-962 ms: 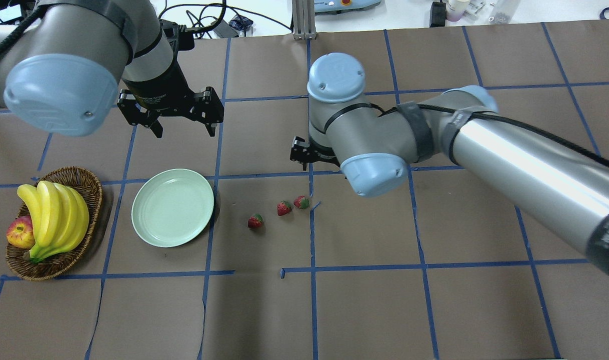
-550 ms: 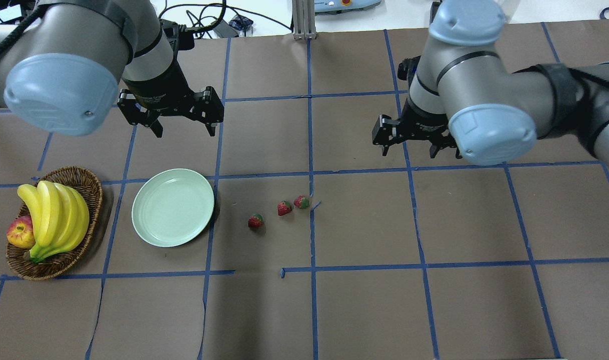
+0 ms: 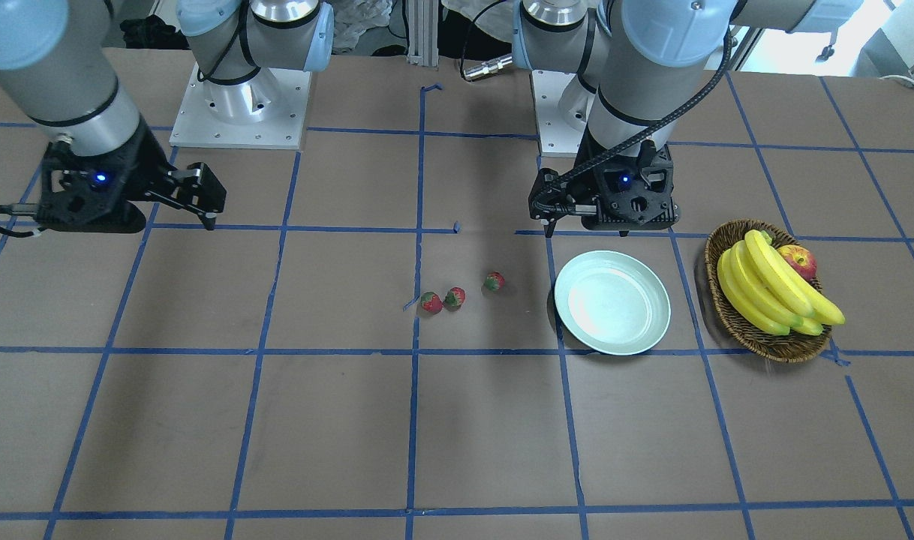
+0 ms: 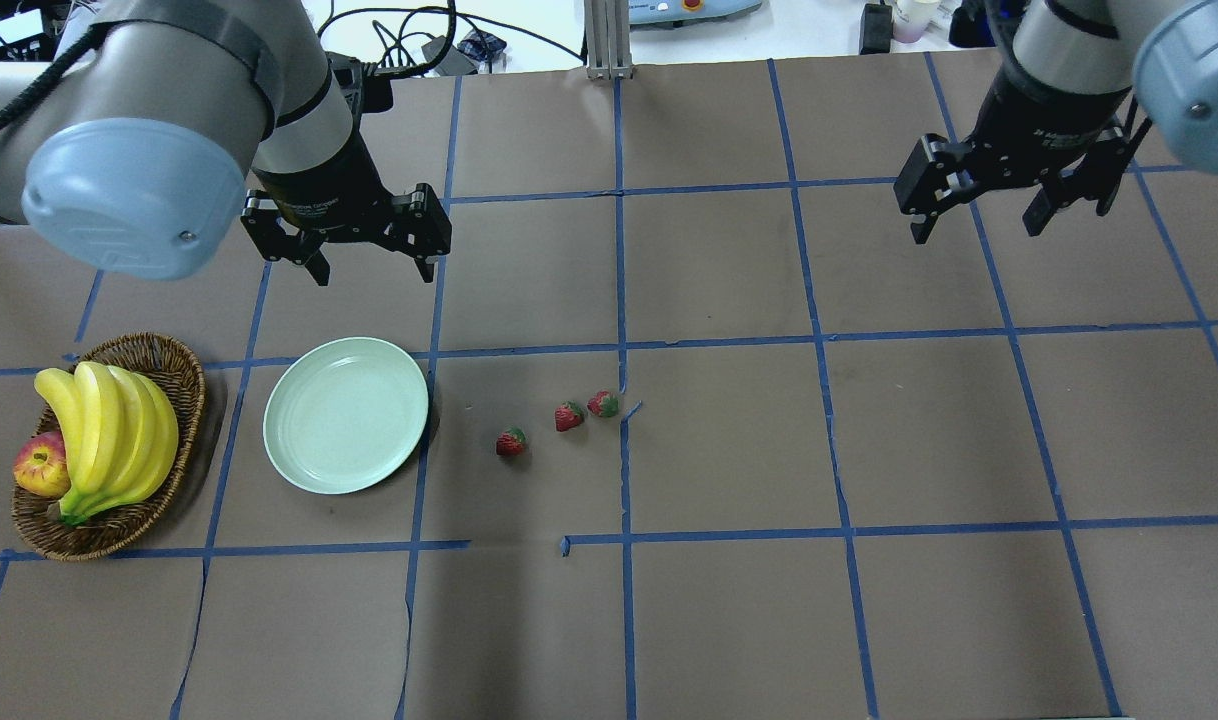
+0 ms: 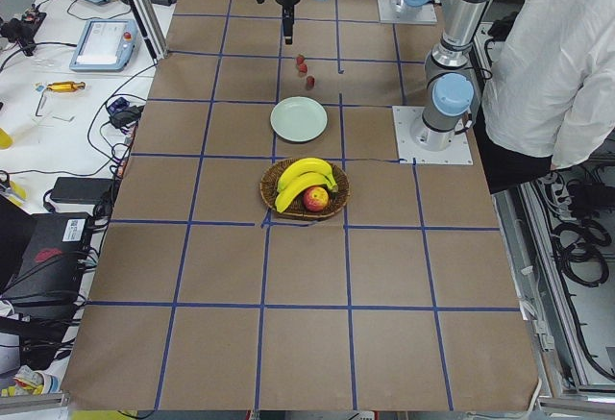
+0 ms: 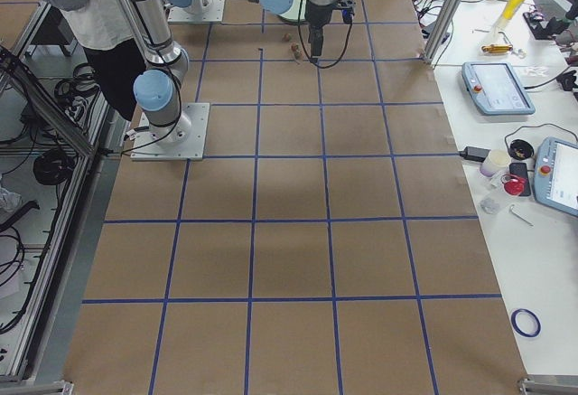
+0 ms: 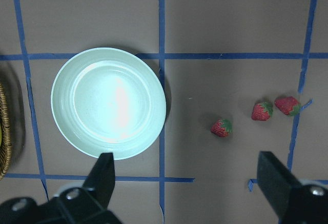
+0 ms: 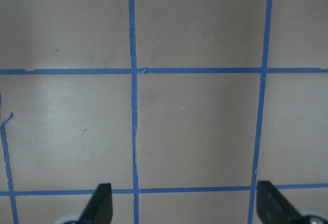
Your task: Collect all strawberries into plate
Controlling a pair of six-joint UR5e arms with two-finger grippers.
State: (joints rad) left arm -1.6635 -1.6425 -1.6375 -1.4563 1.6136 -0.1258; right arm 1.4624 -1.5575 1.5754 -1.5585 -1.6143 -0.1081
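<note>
Left end effector (image 4: 374, 268): released, jaws wide, hovering over the desk (image 4: 729, 450) just past the plate (image 4: 346, 415). Right end effector (image 4: 974, 232): also released, holding nothing, well apart on the right side. Three strawberries (image 4: 568, 416) lie on the desk in a loose row beside the plate, all outside it.

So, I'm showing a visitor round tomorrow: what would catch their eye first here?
The brown wicker basket of yellow bananas and a red-yellow apple, at the overhead view's left edge. Next to it sits the empty round pale mint plate, with three tiny red strawberries to its right.
</note>
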